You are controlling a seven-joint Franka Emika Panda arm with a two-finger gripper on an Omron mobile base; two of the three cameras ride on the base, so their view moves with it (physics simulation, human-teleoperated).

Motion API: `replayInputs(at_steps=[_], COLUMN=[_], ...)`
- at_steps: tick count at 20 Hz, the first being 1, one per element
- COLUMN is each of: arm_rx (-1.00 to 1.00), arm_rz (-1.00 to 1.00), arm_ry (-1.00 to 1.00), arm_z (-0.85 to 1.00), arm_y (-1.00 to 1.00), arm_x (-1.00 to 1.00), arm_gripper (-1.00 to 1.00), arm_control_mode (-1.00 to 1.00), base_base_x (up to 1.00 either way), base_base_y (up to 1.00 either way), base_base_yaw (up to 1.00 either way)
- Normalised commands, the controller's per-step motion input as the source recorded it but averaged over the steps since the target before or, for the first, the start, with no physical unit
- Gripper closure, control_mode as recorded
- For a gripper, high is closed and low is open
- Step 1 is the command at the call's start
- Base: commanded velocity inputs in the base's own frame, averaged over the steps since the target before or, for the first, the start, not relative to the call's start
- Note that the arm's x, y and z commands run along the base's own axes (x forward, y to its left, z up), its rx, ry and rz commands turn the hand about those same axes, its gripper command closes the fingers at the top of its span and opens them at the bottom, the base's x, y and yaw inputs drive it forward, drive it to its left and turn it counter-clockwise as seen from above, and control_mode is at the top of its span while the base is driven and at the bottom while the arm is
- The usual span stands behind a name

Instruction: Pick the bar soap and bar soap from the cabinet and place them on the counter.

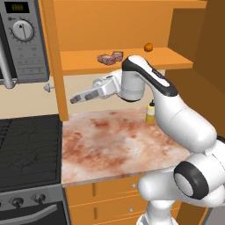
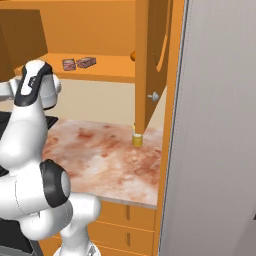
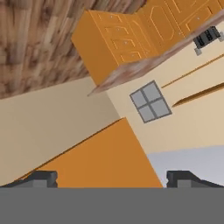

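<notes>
Above the counter (image 1: 114,140), the gripper (image 1: 75,99) hangs below the cabinet (image 1: 132,59) shelf, fingers spread wide and holding nothing.
Both soap bars (image 1: 110,58) lie side by side on the shelf, an orange ball (image 1: 148,47) further along; a yellow bottle (image 1: 150,112) stands on the counter.

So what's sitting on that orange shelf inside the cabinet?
Two bar soaps lie side by side on the shelf, with a small orange ball further right. The open door hides the shelf's right end in the right base view.
</notes>
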Motion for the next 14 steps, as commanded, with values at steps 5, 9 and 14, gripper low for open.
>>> replayInputs(at_steps=[5, 9, 14], arm_rx=[-0.34, -0.38, -0.42], arm_rz=[0.13, 0.20, 0.27], arm_ry=[-0.30, -0.30, -0.21], arm_z=[0.00, -0.01, -0.01], arm_y=[-0.38, -0.33, -0.23], arm_x=[-0.05, -0.08, -0.09], arm_gripper=[-1.00, -1.00, -1.00], arm_control_mode=[-1.00, -1.00, -1.00], base_base_x=[0.00, 0.00, 0.00], base_base_y=[0.00, 0.00, 0.00], base_base_yaw=[0.00, 0.00, 0.00])
